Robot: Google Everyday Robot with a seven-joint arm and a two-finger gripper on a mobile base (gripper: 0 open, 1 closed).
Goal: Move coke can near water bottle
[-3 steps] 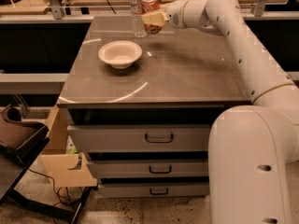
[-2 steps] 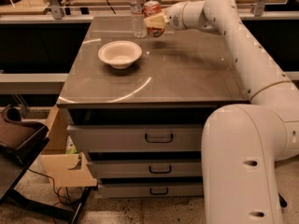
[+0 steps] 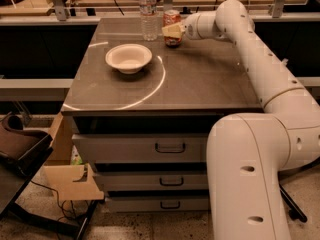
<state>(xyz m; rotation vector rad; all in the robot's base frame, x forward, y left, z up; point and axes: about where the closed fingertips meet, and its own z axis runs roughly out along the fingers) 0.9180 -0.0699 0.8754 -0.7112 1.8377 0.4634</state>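
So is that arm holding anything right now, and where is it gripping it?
Yes, the coke can. The gripper has its jaws around the can's middle, at the back of the table, beside the water bottle.

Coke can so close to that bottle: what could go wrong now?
The gripper is at the coke can, close beside the tall water bottle near the far edge of the table. A sideways nudge could tip the slim bottle. Pulling away carelessly might also drag the can or knock it over.
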